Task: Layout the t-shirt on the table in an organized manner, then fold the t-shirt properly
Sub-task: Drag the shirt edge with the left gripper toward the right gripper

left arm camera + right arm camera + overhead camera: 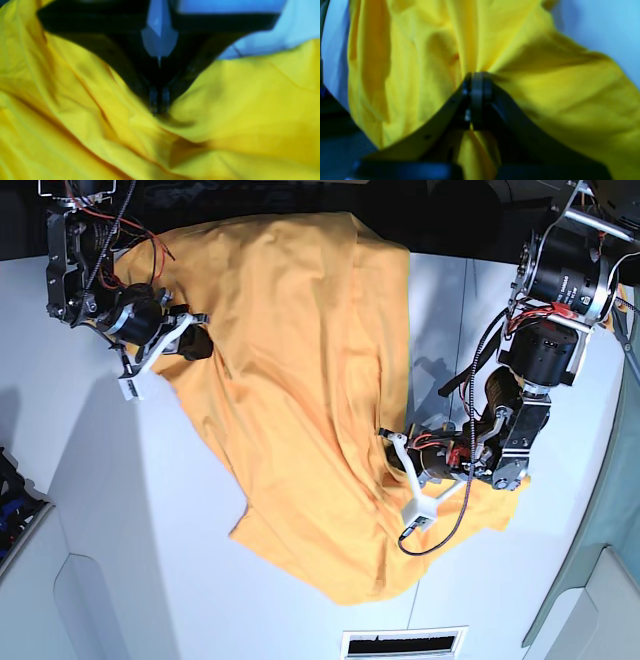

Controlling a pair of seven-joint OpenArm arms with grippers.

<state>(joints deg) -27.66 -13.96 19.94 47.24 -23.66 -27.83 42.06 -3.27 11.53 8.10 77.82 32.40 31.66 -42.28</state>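
The t-shirt [300,380] lies spread but rumpled on the white tabletop [150,560], running from the far edge at the top of the base view down toward the near edge, with heavy creases through its middle and one corner extending out under the left arm. The right gripper [192,340] sits at the shirt's upper edge on the base view's left side; in the right wrist view its fingers [477,85] are drawn together with a gathered ridge of yellow fabric [425,75] pinched between them, and cloth radiates in folds from that point. The left gripper [392,442] sits at the shirt's opposite edge (lower in the base view, near the middle of the tabletop); in the left wrist view its fingers [153,100] are closed tip to tip, buried in a valley of fabric [237,100] that rises on both sides. Bare tabletop [295,27] shows beyond the cloth in the left wrist view, and likewise at both sides [602,27] of the right wrist view.
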